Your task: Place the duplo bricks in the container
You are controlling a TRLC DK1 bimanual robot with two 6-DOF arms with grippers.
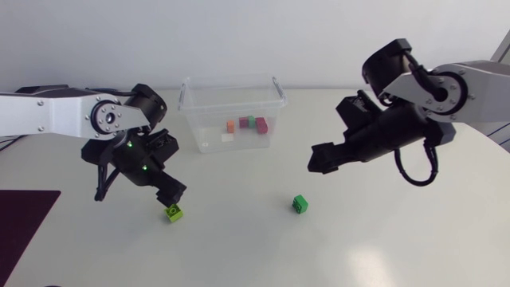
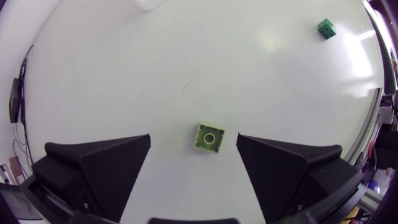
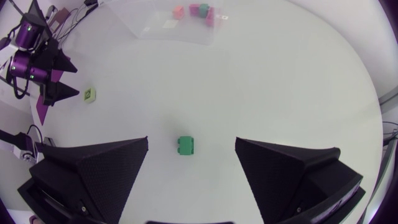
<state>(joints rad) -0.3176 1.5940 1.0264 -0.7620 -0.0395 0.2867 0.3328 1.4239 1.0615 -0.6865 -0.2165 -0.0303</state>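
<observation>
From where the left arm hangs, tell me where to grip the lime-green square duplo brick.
Probably grip the lime-green square duplo brick by its two opposite flat side walls, straight down from above: it lies upside down under the open left gripper, slightly skewed.

On the table, left brick and right brick lie before the container holding more bricks.

A lab: robot arms flank a white table.

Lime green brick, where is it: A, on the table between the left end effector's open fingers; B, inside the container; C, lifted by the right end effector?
A: the lime green brick sits on the table between the spread fingers of the left end effector, touching neither.
</observation>
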